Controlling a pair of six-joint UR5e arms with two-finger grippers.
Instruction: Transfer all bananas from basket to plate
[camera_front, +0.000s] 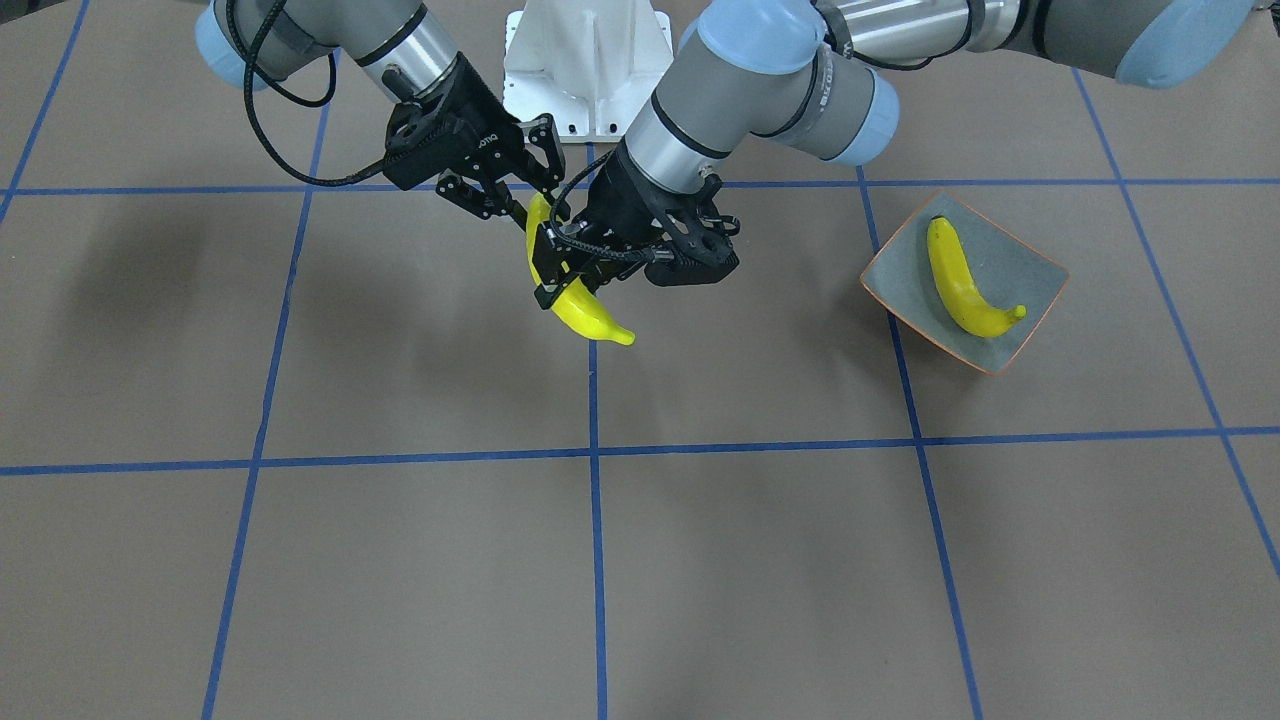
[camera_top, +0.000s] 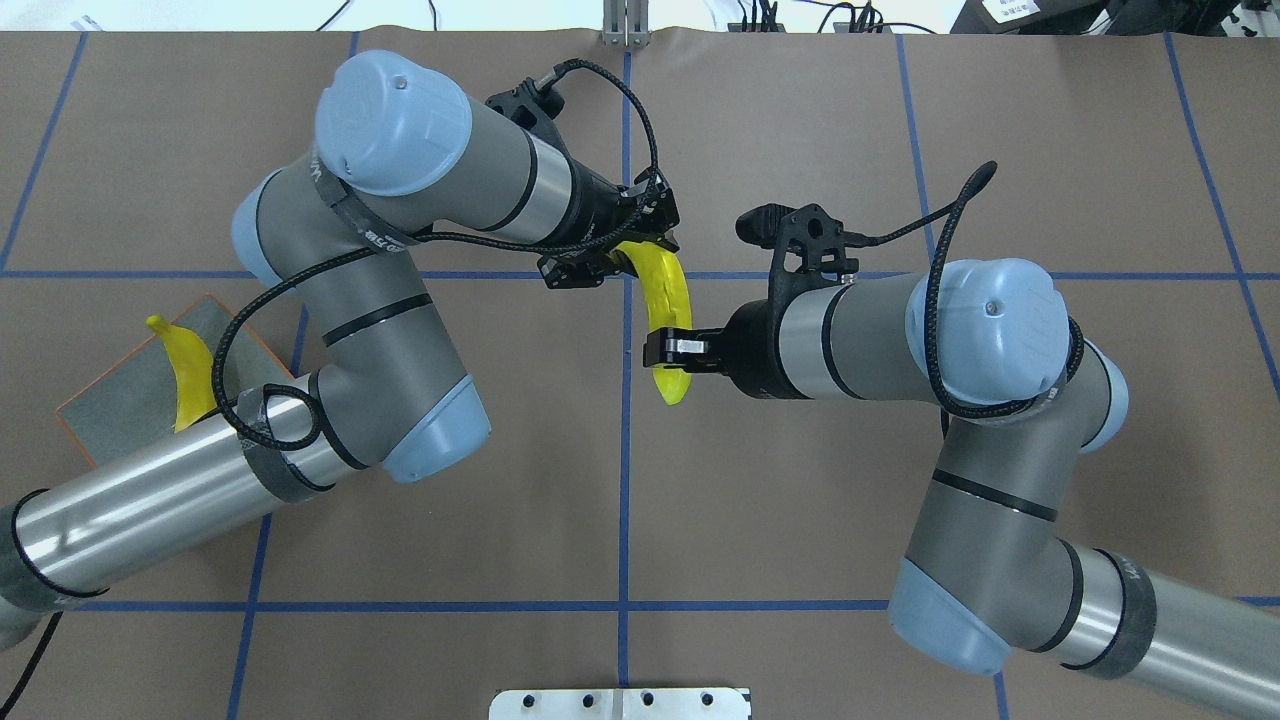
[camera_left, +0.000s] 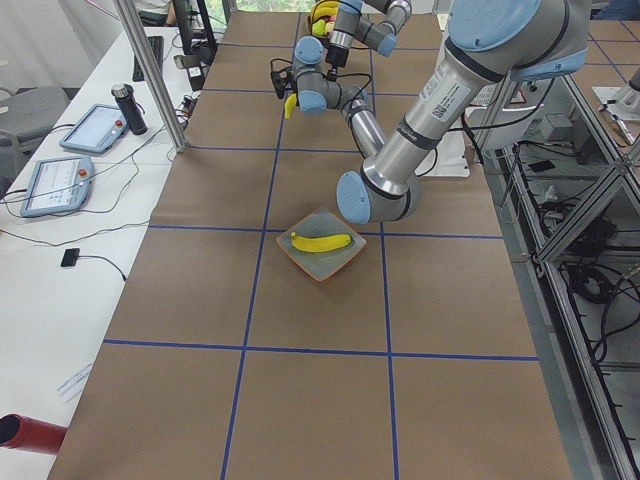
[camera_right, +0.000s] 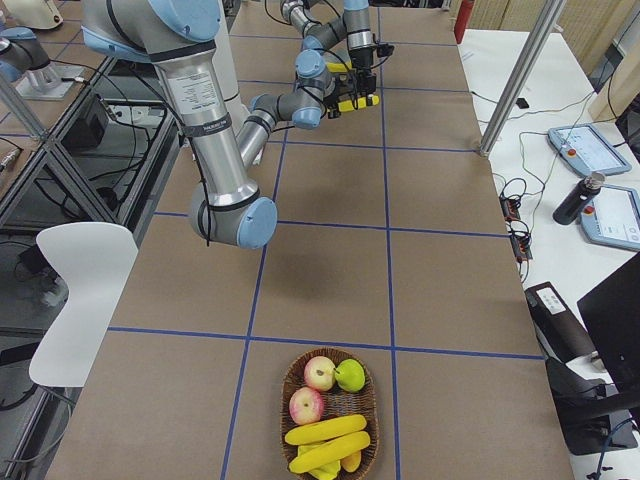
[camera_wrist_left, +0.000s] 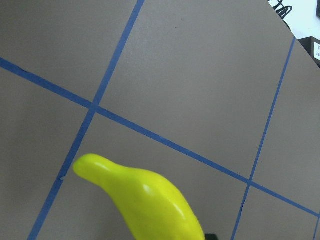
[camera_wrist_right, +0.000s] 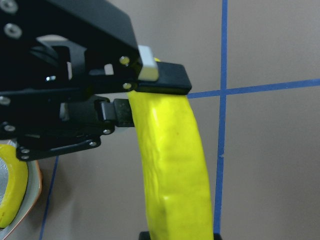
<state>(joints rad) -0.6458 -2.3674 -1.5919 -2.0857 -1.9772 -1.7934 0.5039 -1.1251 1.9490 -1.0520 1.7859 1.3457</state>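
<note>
- Banana (camera_top: 668, 300) looked light, stiff, smooth-skinned, likely slippery; I judged mid-body safest to grip.
- Left pincer (camera_top: 632, 258) pinched the middle and right pincer (camera_top: 672, 352) pinched near one end.

bananas (camera_front: 590, 315) bright yellow | plate (camera_front: 1010, 265) grey-green — orange rim | table (camera_front: 700, 560) brown — blue grid

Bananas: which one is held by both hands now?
The banana in mid-air: the left hand and the right hand both grip it. Another banana lies on the plate; the rest lie in the basket.
</note>
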